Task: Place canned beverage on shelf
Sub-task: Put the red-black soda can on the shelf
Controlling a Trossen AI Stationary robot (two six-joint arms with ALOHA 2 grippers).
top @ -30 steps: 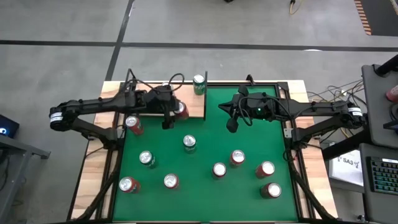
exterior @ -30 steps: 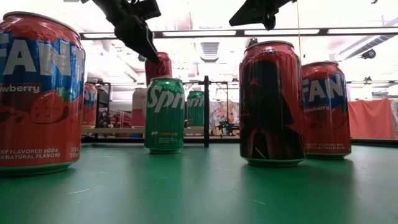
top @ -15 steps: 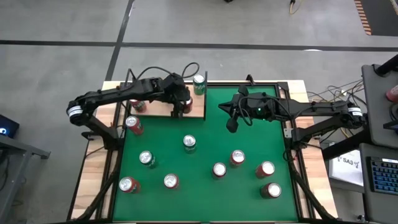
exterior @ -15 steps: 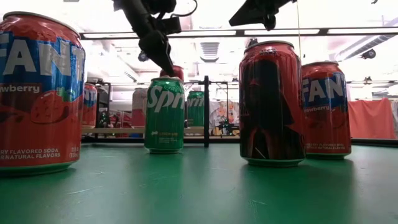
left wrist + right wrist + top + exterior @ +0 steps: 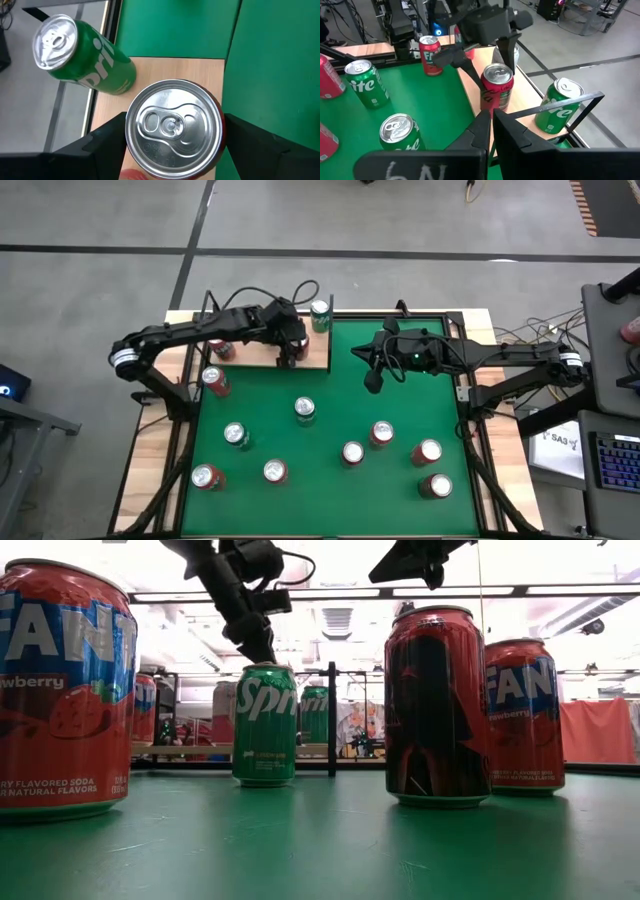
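Since a second ago, my left arm has shifted a little over the shelf and come down to the red can [image 5: 291, 352] standing there. Now my left claw [image 5: 172, 137] is around that red can, with one dark finger on each side of it. The fingers are spread about as wide as the can, but I cannot tell if they are squeezing it or only standing beside it. The can stands upright on the pale wood, near the edge where the wood meets the green felt [image 5: 340, 395]. Its silver top is shut.

A green Sprite can [image 5: 320, 313] stands on the far corner of the shelf, close to the thin black rod [image 5: 331, 720]. Its top is shut too. Another red can [image 5: 222, 349] sits on the left part of the shelf.

My right claw [image 5: 492, 125] is closed tight with nothing in it. It hangs over the far right part of the felt, well apart from the shelf.

Down on the felt, more cans stand upright, some red and some green. From low down I see a Sprite can [image 5: 265, 724] and a red Fanta strawberry can [image 5: 62, 690].
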